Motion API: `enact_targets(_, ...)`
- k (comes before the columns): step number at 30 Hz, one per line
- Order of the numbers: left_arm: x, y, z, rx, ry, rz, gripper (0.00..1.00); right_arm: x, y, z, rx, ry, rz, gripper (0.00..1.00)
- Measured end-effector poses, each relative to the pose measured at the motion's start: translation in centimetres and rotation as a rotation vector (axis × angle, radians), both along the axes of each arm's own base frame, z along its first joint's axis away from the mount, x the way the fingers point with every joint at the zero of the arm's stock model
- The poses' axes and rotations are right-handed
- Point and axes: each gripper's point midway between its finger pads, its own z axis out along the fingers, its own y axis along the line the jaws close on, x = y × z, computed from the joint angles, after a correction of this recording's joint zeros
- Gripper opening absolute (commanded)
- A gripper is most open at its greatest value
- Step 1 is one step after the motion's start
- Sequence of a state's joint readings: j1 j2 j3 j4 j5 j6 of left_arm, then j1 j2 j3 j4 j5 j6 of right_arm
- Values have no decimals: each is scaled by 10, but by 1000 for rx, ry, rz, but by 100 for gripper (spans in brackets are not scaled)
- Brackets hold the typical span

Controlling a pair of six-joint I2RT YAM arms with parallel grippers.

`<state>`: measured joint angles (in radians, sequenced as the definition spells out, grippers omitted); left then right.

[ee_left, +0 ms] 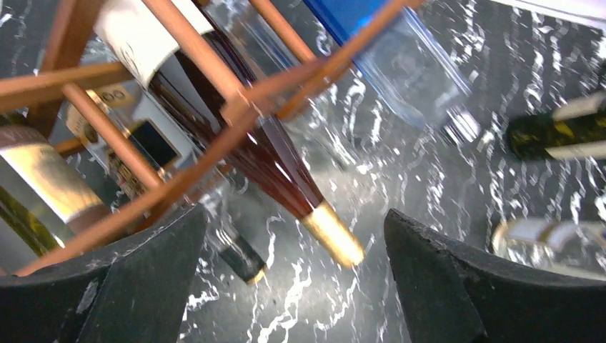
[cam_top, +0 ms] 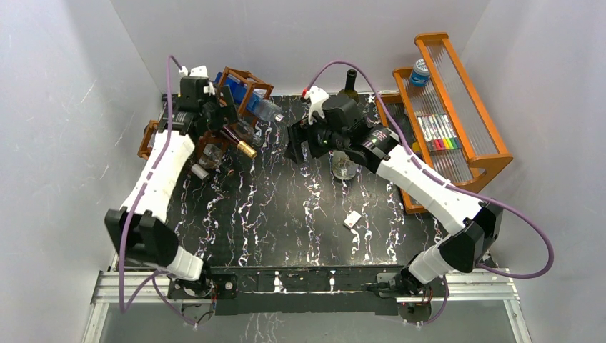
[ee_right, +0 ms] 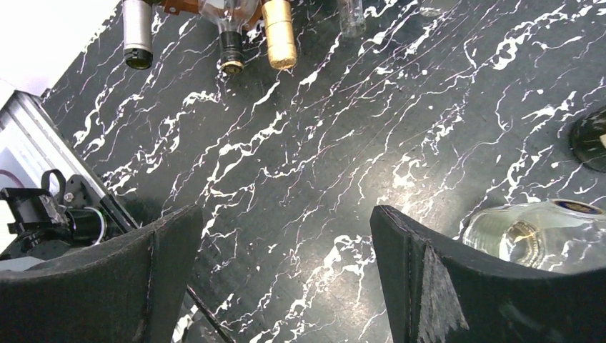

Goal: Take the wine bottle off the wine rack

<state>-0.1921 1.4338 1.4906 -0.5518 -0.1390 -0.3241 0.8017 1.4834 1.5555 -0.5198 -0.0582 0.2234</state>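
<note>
Hovers with left gripper (ee_left: 296, 214) spread wide before a gold-capped wine bottle (ee_left: 271, 161) resting in the wine rack (ee_left: 243, 100). Hangs likewise open-fingered and empty at right gripper (ee_right: 287, 211), over the marbled table (ee_right: 321, 107).

The left arm (cam_top: 161, 175) and right arm (cam_top: 429, 187) have white shells between black joints, with a purple cable (cam_top: 123, 250) looping along each. The left gripper (ee_left: 296, 236) and right gripper (ee_right: 286, 236) have broad matte black fingers (ee_left: 121, 286), scuffed pale at the edges; behind each gripper sits a white fitting (cam_top: 316, 96)
</note>
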Motion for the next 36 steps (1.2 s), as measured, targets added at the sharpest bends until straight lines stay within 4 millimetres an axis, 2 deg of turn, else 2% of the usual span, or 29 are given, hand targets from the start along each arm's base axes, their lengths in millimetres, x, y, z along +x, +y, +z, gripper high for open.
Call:
enact_targets(5, 47, 20, -17, 75, 41, 80, 88, -6, 7, -5, -7, 12, 21, 98)
enact_targets(9, 74, 32, -23, 158, 48, 122, 82, -9, 10, -7, -11, 15, 30, 98)
enact_targets(15, 99, 42, -32, 223, 62, 133, 60, -14, 9, -24, -36, 44, 35, 98)
enact_targets(19, 98, 47, -41, 248, 93, 131, 42, -19, 9, -34, -53, 64, 38, 98)
enact_targets(25, 95, 50, -40, 226, 61, 149, 31, -23, 15, -37, -60, 65, 52, 98)
enact_targets(29, 87, 49, -40, 217, 44, 133, 31, -19, 24, -51, -92, 80, 50, 98)
enact_targets(33, 68, 49, -39, 221, 45, 105, 34, -7, 34, -69, -135, 91, 28, 98)
enact_targets(36, 54, 47, -37, 222, 54, 84, 50, 5, 37, -78, -166, 85, -6, 98)
